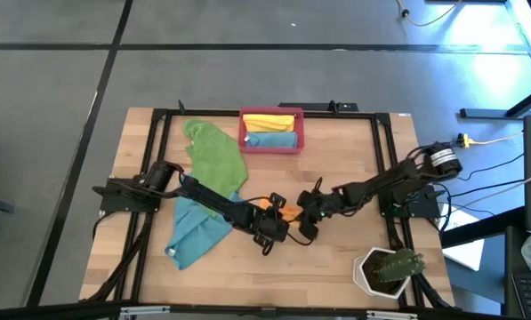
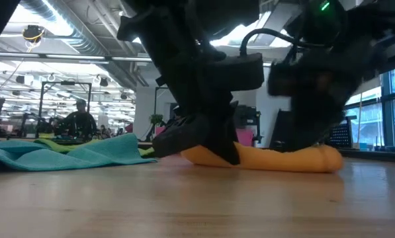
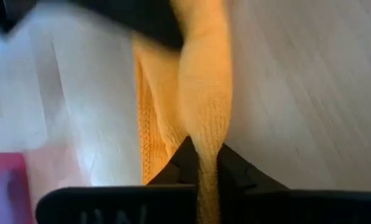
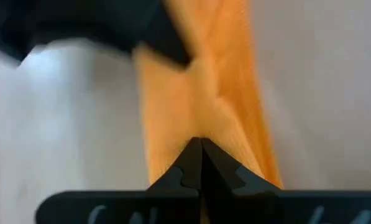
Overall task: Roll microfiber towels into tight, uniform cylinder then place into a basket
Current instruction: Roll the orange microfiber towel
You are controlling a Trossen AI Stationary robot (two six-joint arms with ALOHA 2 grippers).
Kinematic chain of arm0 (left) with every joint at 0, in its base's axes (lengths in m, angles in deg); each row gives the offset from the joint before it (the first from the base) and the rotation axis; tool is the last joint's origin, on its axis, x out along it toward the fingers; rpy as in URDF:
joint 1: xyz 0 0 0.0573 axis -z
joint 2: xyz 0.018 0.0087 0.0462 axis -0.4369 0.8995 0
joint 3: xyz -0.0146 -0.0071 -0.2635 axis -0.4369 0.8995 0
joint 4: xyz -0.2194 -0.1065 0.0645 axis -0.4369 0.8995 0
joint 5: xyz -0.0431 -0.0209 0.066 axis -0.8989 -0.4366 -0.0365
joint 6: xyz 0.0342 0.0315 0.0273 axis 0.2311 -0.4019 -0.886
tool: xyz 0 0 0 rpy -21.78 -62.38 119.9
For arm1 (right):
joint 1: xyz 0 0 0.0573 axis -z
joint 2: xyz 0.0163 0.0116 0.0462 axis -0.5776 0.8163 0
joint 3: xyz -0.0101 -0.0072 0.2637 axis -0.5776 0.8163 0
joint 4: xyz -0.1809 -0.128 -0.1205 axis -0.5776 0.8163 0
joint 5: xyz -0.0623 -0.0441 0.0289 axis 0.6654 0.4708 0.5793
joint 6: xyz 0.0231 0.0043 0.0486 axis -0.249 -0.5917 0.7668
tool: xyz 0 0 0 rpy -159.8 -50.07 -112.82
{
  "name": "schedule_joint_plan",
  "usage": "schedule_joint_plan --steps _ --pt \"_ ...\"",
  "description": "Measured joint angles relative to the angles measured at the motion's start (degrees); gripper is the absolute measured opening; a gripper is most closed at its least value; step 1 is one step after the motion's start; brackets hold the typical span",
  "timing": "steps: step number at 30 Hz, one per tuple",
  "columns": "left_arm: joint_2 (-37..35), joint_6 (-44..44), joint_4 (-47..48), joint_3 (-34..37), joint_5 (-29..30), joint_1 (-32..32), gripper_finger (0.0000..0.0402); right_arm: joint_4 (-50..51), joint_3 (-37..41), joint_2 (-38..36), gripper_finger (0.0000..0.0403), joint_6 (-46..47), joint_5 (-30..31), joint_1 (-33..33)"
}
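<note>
The left hand (image 1: 278,233) is closed on the orange towel (image 1: 285,212). In the left wrist view its two dark fingers (image 3: 186,158) pinch a fold of the orange cloth (image 3: 201,93) between them, and the fold stands up out of the tips. The right hand (image 1: 308,224) is also closed. In the right wrist view its fingers (image 4: 191,162) meet tightly, tip against tip, over the middle of the orange cloth's width; how much cloth is caught there I cannot tell.

Both hands are low over the front middle of the bench (image 1: 336,267), just beside each other, the left arm coming from the left side and the right arm from the right side. In the low view the orange towel (image 2: 283,158) lies on the wood as a long roll, and both dark hands come down on it from above.

To the left of the hands, a teal-blue towel (image 1: 194,233) lies spread and wrinkled under the left arm. Behind it the green towel (image 1: 216,153) lies loose, reaching toward the basket (image 1: 271,144). The basket stands at the far edge of the bench, in the middle. Inside it are a yellow towel (image 1: 271,122) and a second teal-blue towel (image 1: 272,140), each rolled, side by side. A white pot (image 1: 372,276) with a green plant stands at the front right corner, well apart from the hands.
</note>
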Motion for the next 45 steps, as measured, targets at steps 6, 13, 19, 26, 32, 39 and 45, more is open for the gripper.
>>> schedule_joint_plan --steps 6,13,19,26,32,39,45 --pt "-0.43 1.13 1.3 0.06 -1.31 -0.01 0.0004 9.06 0.0 -9.77 0.0006 -0.2 11.19 -4.33" --pt "-1.29 6.08 1.51 0.1 -6.8 -1.16 0.0002 12.28 -0.04 -16.23 0.0006 -0.6 26.66 -11.52" --pt "-2.66 11.1 1.7 0.18 -15.87 -3.88 0.0001 5.72 -0.18 -13.79 0.0006 -7.83 25.93 -17.5" --pt "-3.1 15.21 1.9 0.19 -26.76 -7.8 0.0001 -3.02 -0.29 -5.79 0.0009 -15.21 28.14 -20.11" --pt "-3.13 15.83 1.9 0.19 -30.66 -9.65 0.0 -12.78 -0.3 2.48 0.0072 -22.12 28.37 -19.86" --pt "-3.13 15.7 1.9 0.19 -32.78 -10.55 0.0 -12.54 -1.37 6.06 0.0192 -29.19 32.39 -18.64" --pt "-3.13 15.66 1.9 0.19 -34.47 -11.46 0.0 -11.4 -1.6 6.35 0.0217 -34.0 34.97 -18.31"
